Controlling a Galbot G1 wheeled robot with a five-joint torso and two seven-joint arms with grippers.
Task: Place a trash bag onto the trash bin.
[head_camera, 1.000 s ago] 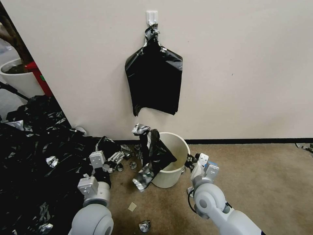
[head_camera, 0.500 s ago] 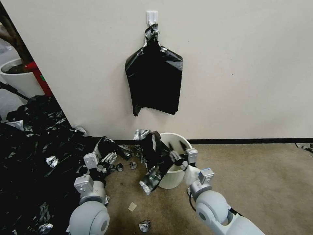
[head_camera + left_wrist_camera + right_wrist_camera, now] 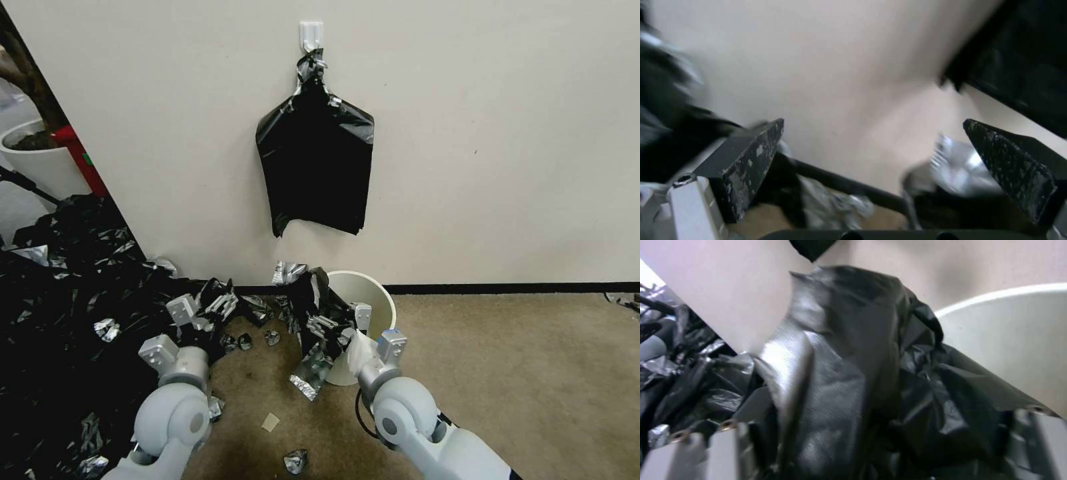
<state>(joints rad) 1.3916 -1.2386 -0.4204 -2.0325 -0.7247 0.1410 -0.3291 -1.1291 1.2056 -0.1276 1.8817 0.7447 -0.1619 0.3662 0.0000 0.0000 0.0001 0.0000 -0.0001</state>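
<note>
R gripper [image 3: 328, 328] astride wrinkly glossy black film trash bag [image 3: 313, 313], grasp uncertain, at cream round plastic bin [image 3: 381, 301] rim; L gripper [image 3: 215, 308] open, idle; next: spread bag mouth over rim.

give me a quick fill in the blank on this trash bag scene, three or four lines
1. The trash bag hangs over the rim of the cream trash bin on the side toward the robot's ____.
2. The right hand is at the ____, its fingers around the film.
3. The left hand has its fingers spread ____, with nothing between them.
4. A flat black sheaf hangs from a white ____ on the wall.

Missing words: left; trash bag; open; hook
</note>
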